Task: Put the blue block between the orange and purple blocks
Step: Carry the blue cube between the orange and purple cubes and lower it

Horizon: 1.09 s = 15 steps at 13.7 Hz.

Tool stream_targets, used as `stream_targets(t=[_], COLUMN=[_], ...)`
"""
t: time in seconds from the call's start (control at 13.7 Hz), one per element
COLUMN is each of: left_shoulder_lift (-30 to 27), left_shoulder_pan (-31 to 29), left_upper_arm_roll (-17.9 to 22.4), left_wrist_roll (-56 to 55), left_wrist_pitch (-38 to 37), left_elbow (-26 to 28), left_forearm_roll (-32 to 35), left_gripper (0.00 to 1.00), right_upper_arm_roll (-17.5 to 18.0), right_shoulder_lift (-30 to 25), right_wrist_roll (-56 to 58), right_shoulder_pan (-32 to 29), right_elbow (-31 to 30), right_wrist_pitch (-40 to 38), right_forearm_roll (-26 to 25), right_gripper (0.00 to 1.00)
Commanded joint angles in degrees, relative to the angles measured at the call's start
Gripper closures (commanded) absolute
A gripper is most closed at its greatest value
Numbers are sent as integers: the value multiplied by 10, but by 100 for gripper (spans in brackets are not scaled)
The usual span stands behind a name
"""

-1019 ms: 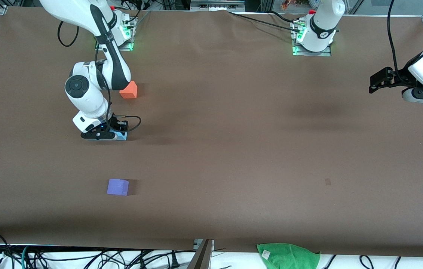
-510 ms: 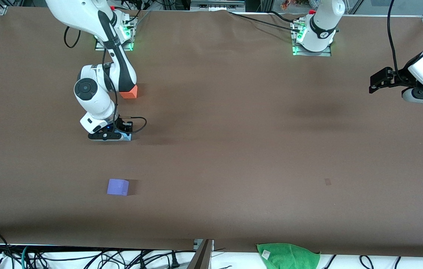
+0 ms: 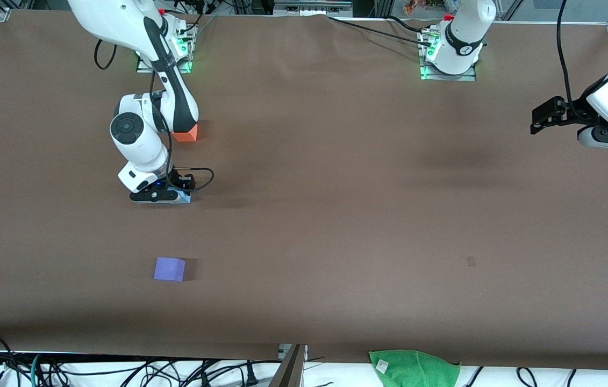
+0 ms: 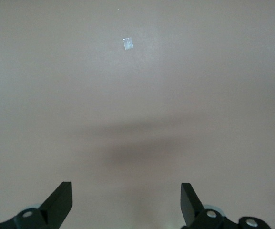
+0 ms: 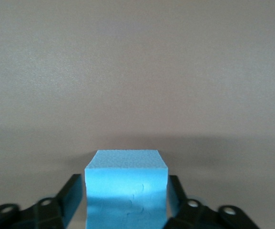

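The blue block (image 3: 186,198) (image 5: 126,188) rests on the brown table between the orange block (image 3: 190,133), which is farther from the front camera and partly hidden by the right arm, and the purple block (image 3: 169,269), which is nearer. My right gripper (image 3: 166,197) (image 5: 126,202) is down around the blue block. Its fingers (image 5: 75,195) flank the cube's two sides with a thin gap at each, so it is open. My left gripper (image 3: 537,121) (image 4: 126,202) waits open and empty over the left arm's end of the table.
A green cloth (image 3: 414,368) lies at the table's edge nearest the front camera. A small pale mark (image 3: 471,261) (image 4: 127,44) is on the table toward the left arm's end. Cables hang below that near edge.
The right arm slid the blue block a little toward the left arm's end, into line with the orange and purple blocks, then its fingers eased off the cube. The left arm stayed still.
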<state>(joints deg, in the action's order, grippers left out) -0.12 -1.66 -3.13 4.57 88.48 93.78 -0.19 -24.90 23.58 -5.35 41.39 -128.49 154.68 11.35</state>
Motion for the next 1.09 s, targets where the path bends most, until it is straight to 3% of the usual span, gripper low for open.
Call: stream_targets(t=[0.0,0.29,0.51,0.8,1.02], left_shoulder_lift=[10,9,9,10,10], left_shoulder_pan=[-1,-2,-2,-1,0], left_upper_arm_roll=[1,1,1,1,1], left_wrist_roll=[0,-3,-3,0,0], left_wrist_pitch=[-15,-16,-16,-14,-14], left_elbow=[-20,-19,-20,-20,-20], left_forearm_roll=[-9,-10,-10,-7,-5], left_gripper=[0,0,0,0,0], right_upper_arm_roll=[1,-11,-43,-79,-88], right_shoulder_lift=[-16,-54,-65,-67,-66], right_wrist_roll=[28,58,87,89,94], right_shoulder_pan=[1,1,1,1,1], right_elbow=[2,44,110,233,335], right_wrist_pitch=[-9,-116,-239,-435,-565], right_forearm_roll=[18,16,15,2,-56], right_gripper=[0,0,0,0,0])
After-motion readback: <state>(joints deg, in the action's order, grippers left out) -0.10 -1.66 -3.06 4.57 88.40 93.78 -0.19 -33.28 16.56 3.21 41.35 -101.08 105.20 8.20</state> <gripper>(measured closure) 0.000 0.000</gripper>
